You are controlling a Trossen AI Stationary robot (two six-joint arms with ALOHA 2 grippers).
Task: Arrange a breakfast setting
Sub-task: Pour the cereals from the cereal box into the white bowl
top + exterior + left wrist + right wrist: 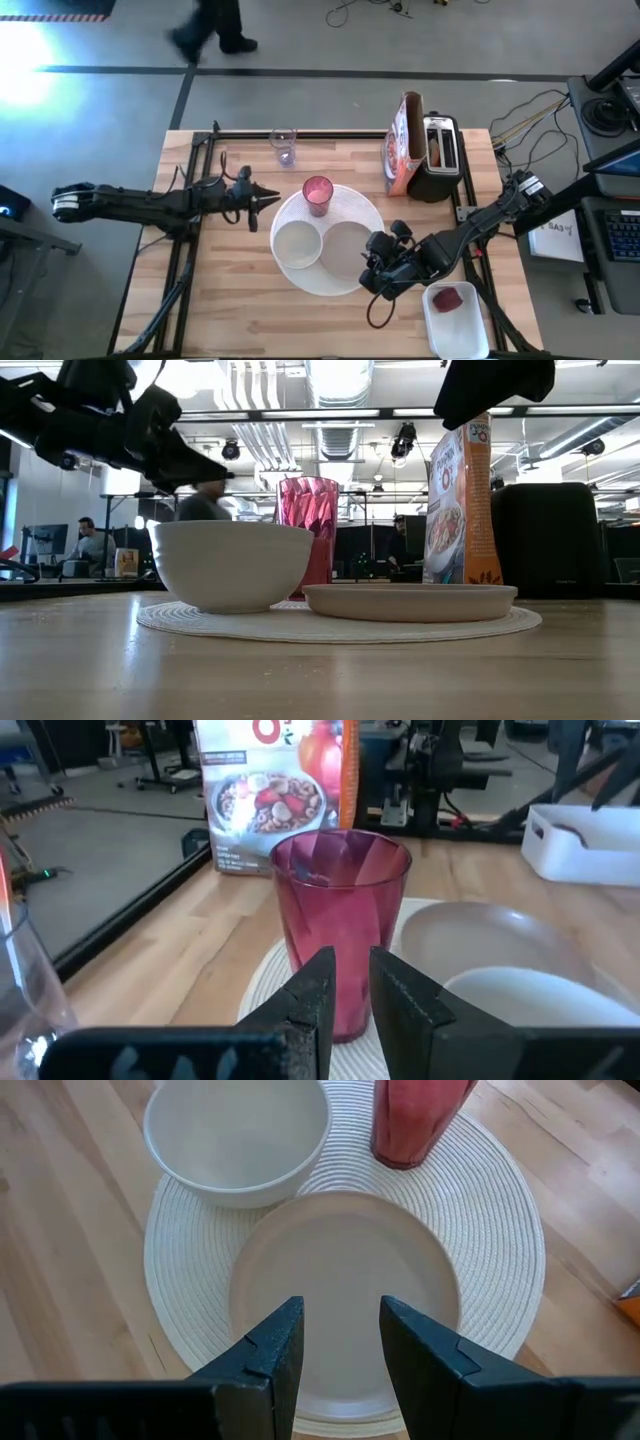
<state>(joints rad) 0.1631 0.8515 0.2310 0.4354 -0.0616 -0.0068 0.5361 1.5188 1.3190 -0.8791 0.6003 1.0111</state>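
A round white ribbed placemat [330,283] lies mid-table. On it stand a small white bowl [298,245], a grey plate [347,248] and a pink-red tumbler [317,195], all upright on their bases. My left gripper [274,198] hangs just left of the tumbler [340,920], pointing at it almost level, its fingers a narrow gap apart with nothing between them. My right gripper [340,1330] hovers open above the near-right part of the plate [345,1270], slanting down and touching nothing. A small red cloth [451,298] lies in a white tub [470,335].
A cereal box [399,148] and a black-and-silver toaster [440,155] stand at the far right, and a clear glass [284,147] stands far of the tumbler. The tub sits at the near right corner. Bare wood shows on the left and near sides. A person walks beyond the table.
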